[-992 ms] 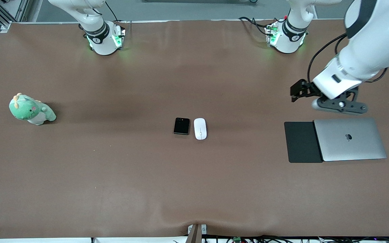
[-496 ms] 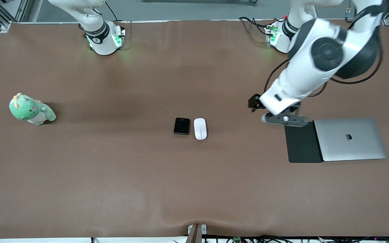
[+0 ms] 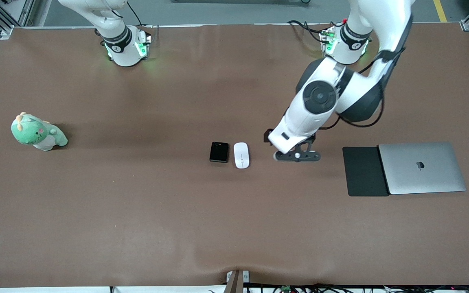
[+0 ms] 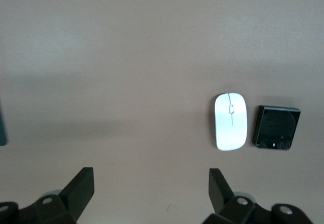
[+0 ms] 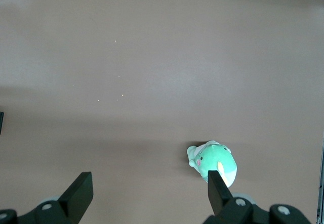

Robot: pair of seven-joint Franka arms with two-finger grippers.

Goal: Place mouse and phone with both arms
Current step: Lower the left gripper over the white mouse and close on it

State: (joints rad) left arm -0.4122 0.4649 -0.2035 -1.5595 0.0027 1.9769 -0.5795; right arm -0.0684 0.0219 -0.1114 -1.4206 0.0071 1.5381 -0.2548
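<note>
Two small things lie side by side at the middle of the tabletop point(image 3: 136, 211): the mouse point(image 3: 241, 155), white and oval, and the phone point(image 3: 219, 152), black and folded, just beside it at the mouse's nine o'clock in the front view, toward the right arm's end. They look a hair apart, not touching. Neither is held.

At the mouse's three o'clock in that view hangs the left claw point(image 4: 152, 183), over bare tabletop between the mouse and the mouse pad point(image 3: 364, 171). Its fingers point(image 4: 81, 186) are spread wide with nothing between them, and in the left wrist view both mouse point(image 4: 230, 121) and phone point(image 4: 276, 128) show ahead of it. That reads as a reach toward the mouse, the nearer of the pair to this arm, with the jaws wide enough to straddle its glossy shell.

The right claw point(image 5: 149, 188) is out of the front view; its wrist view shows its fingers point(image 5: 80, 188) also wide apart and empty, high over the right arm's end of the tabletop, where the green plush toy point(image 3: 38, 132) sits. It appears to be waiting.

The pad lies against a closed laptop point(image 3: 421, 167) toward the left arm's end, a likely spot for the mouse, though that is a guess.

Little of the task seems done; both things are not yet lifted.
</note>
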